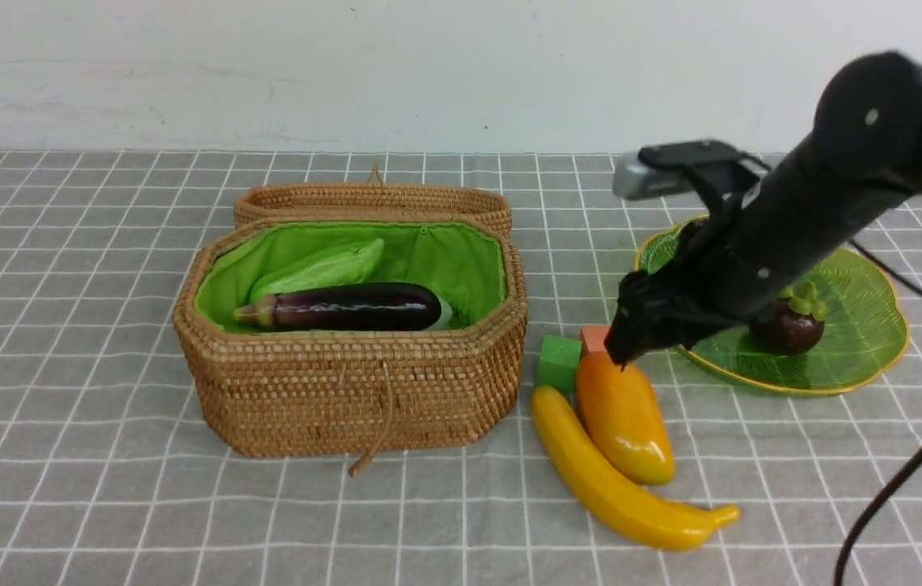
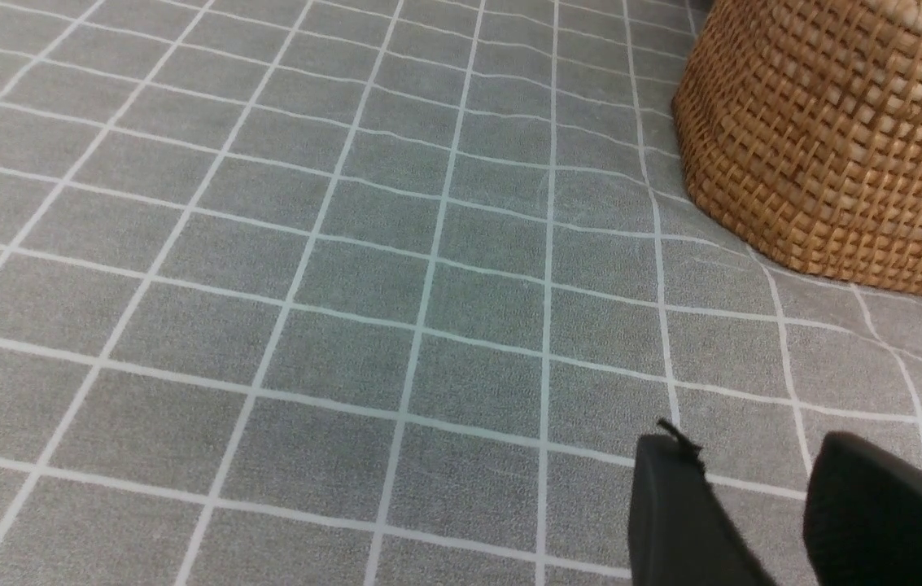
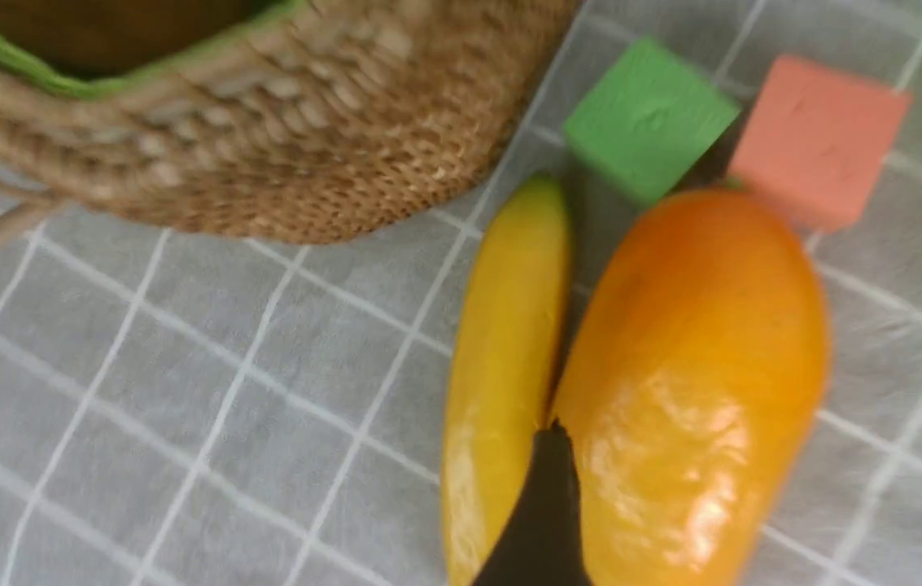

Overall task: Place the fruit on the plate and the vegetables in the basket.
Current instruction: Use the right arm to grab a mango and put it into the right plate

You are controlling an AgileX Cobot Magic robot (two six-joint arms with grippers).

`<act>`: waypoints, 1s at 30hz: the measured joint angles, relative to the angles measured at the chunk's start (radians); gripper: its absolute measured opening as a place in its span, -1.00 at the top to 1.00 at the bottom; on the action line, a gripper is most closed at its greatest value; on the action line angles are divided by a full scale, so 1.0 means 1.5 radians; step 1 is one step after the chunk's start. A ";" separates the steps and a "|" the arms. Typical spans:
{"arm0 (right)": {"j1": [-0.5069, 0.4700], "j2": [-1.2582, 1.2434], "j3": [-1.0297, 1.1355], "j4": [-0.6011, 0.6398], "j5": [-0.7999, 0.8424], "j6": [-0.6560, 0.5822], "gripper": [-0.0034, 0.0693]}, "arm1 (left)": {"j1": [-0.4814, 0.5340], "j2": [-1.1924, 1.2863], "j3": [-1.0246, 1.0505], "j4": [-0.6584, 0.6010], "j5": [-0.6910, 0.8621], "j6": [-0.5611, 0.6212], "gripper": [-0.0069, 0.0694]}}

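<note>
An orange-yellow mango (image 1: 623,419) and a yellow banana (image 1: 607,480) lie side by side on the cloth, to the right of the basket (image 1: 347,382). My right gripper (image 1: 623,354) hangs open over the mango's far end. In the right wrist view one finger (image 3: 546,505) sits between banana (image 3: 509,342) and mango (image 3: 696,350); the other finger is well clear on the mango's far side. The mangosteen (image 1: 790,325) rests on the green plate (image 1: 867,325). A purple eggplant (image 1: 355,307) and a light green cucumber (image 1: 322,267) lie in the basket. My left gripper (image 2: 749,443) is open and empty above the cloth.
A green cube (image 1: 558,362) and an orange cube (image 1: 593,335) sit against the mango's far end, between basket and plate. The basket's lid (image 1: 371,199) lies back behind it. A woven basket wall (image 2: 835,138) shows in the left wrist view. A black cable (image 1: 900,488) hangs at front right.
</note>
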 joint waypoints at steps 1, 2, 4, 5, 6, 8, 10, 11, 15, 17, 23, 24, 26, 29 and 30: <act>0.000 0.000 0.003 0.000 -0.004 0.004 -0.73 | 0.000 0.000 0.000 0.000 0.000 0.000 0.20; 0.001 0.017 0.016 0.001 -0.034 0.034 -0.73 | 0.000 0.000 0.000 0.000 0.000 0.000 0.20; 0.001 0.036 0.020 0.001 -0.051 0.057 -0.73 | 0.000 0.000 0.000 0.000 0.000 0.000 0.20; 0.001 0.049 0.021 0.001 -0.056 0.062 -0.73 | 0.000 0.000 0.000 0.000 0.000 0.000 0.20; 0.001 0.063 0.022 0.005 -0.059 0.066 -0.73 | 0.000 0.000 0.000 0.000 0.000 0.000 0.20; 0.001 0.078 0.023 0.011 -0.060 0.068 -0.73 | 0.000 0.000 0.000 0.000 0.000 0.000 0.20; 0.001 0.095 0.021 0.032 -0.062 0.069 -0.74 | 0.000 0.000 0.000 0.000 0.000 0.000 0.20; 0.001 0.098 0.021 0.037 -0.062 0.069 -0.74 | 0.000 0.000 0.000 0.000 0.000 0.000 0.20; 0.004 0.107 0.017 0.049 -0.056 0.070 -0.71 | 0.000 0.000 0.000 0.000 0.000 0.000 0.20; 0.004 0.107 0.010 0.045 -0.042 0.066 -0.67 | 0.000 0.000 0.000 0.000 0.000 0.000 0.20; 0.003 0.101 -0.021 0.028 0.012 0.042 -0.67 | 0.000 0.000 0.000 0.000 0.000 0.000 0.20; 0.003 0.096 -0.027 0.027 0.016 0.042 -0.67 | 0.000 0.000 0.000 0.000 0.000 0.000 0.20; 0.003 0.078 -0.046 0.025 0.023 0.042 -0.67 | 0.000 0.000 0.000 0.000 0.000 0.000 0.20; -0.005 0.052 -0.079 0.022 0.039 0.042 -0.67 | 0.000 0.000 0.000 0.000 0.000 0.000 0.20; -0.010 0.045 -0.092 0.021 0.042 0.042 -0.67 | 0.000 0.000 0.000 0.000 0.000 0.000 0.20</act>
